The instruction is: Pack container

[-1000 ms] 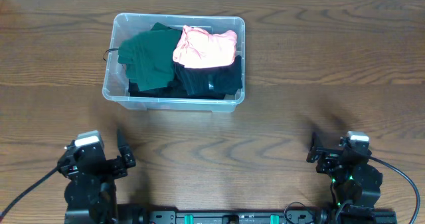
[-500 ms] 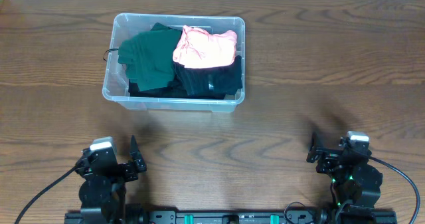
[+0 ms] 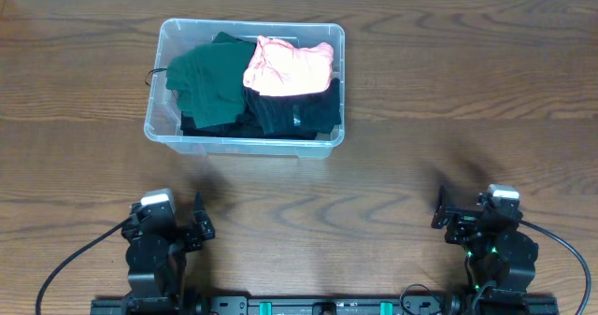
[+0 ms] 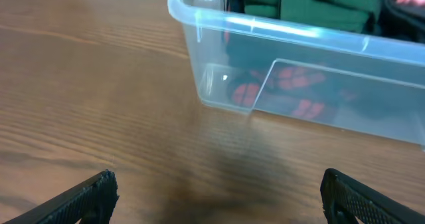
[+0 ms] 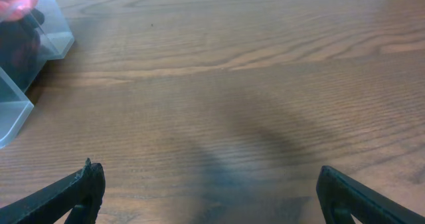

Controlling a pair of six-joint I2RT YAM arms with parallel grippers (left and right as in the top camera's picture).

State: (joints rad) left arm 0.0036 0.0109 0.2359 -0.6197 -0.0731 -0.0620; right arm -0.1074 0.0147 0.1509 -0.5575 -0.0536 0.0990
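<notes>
You have the container in the upper left-centre of the overhead view, standing on the wooden table and well apart from both arms. Inside it lie 3 pieces of clothing. A dark green garment is on the left, and a pink garment at the upper right lies on top of a black garment that fills the lower right. Your left gripper sits at the lower left of that view and your right gripper at the lower right, both near the bottom edge. In the left wrist view the 2 dark fingertips show at the bottom corners with bare wood between them, so the left gripper is spread wide and empty. The container's near corner fills the upper right there, with reddish patches showing through the clear wall. In the right wrist view the fingertips likewise stand far apart, holding nothing, and only a corner of the container shows at the upper left edge.
</notes>
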